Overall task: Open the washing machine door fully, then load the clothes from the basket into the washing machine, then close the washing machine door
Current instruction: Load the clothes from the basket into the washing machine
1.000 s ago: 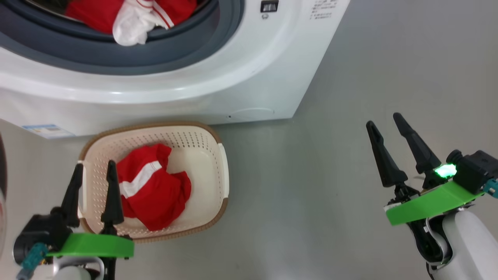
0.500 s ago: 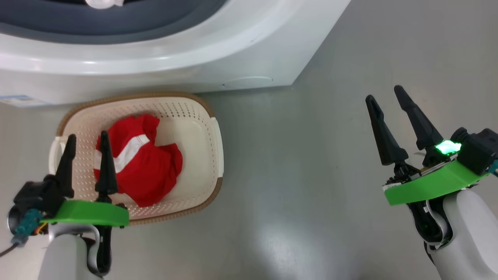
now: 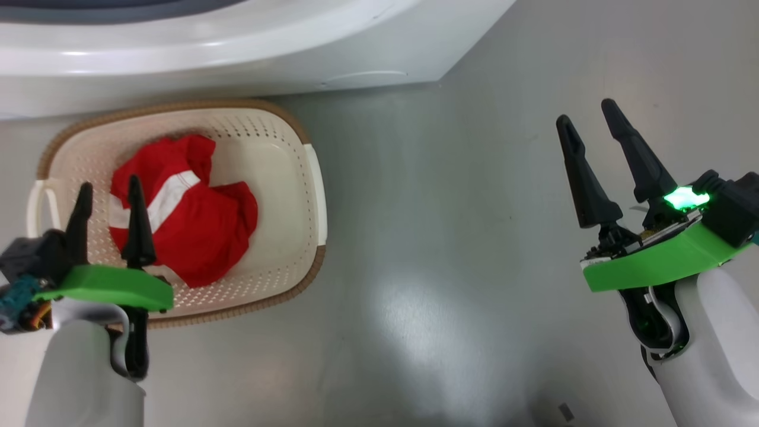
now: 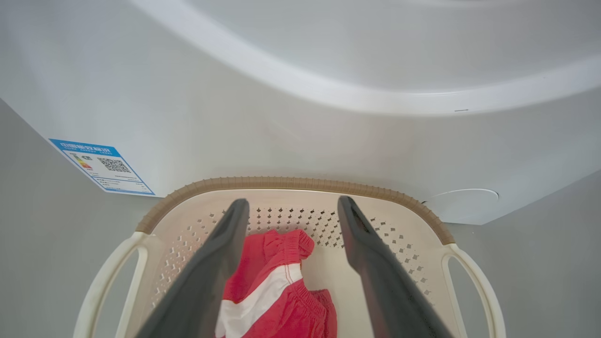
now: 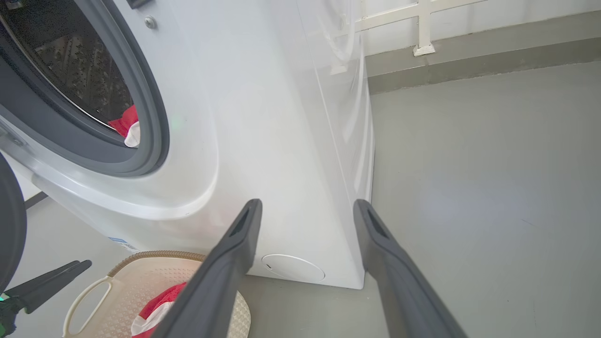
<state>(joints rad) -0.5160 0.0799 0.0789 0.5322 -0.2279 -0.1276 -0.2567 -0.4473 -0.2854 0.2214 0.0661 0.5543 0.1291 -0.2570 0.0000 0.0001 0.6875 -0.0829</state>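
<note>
The cream basket [image 3: 314, 178] with a brown rim sits on the floor against the white washing machine [image 3: 237, 53]. One of the clothes, red with a white stripe [image 3: 190, 219], lies crumpled inside it. My left gripper [image 3: 109, 184] hangs open above the basket's left half, and its fingers frame the garment [image 4: 272, 281] and the basket rim [image 4: 291, 183]. My right gripper [image 3: 586, 111] is open over bare floor to the right. Its wrist view shows the drum opening with another red and white garment [image 5: 127, 129] inside. The black washing machine door [image 5: 9, 225] stands swung open at the far left.
Grey floor [image 3: 445, 237] stretches right of the basket and machine. A blue energy sticker [image 4: 101, 166] and a round filter cap [image 4: 462, 202] mark the machine's lower front. A low wall ledge [image 5: 469, 65] runs behind the machine.
The whole head picture has shifted, so the camera moved and the drum opening has left its top edge. My left gripper stands further in over the basket. Both grippers stay open.
</note>
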